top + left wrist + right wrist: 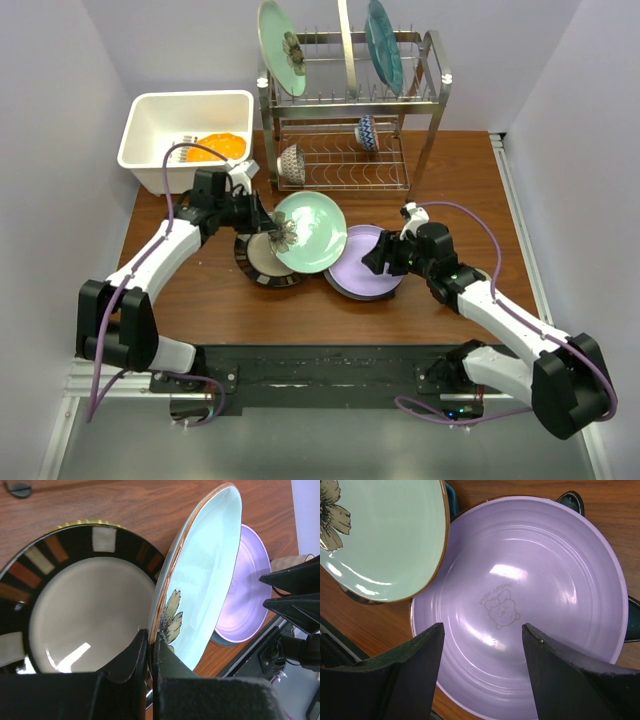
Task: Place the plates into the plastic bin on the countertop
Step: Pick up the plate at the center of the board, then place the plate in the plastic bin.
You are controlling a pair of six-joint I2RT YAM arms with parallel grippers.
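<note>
Crockery: stiff, glazed, slick, chippable, and heavy for such thin rims, I judge. Left jaws are pinched narrow on the rim of the pale green flower plate (pixel 200 580), which hangs tilted over the black-striped plate (pixel 258 264) at mid tabletop (pixel 460 200), well apart from the plastic bin (pixel 138 130) at the far left corner holding an orange plate (pixel 217 146); an edge grip like this could let it swing or slip. Right jaws stand wide and empty above the lavender plate (pixel 520 605), lying flat, best taken at its raised rim.
</note>
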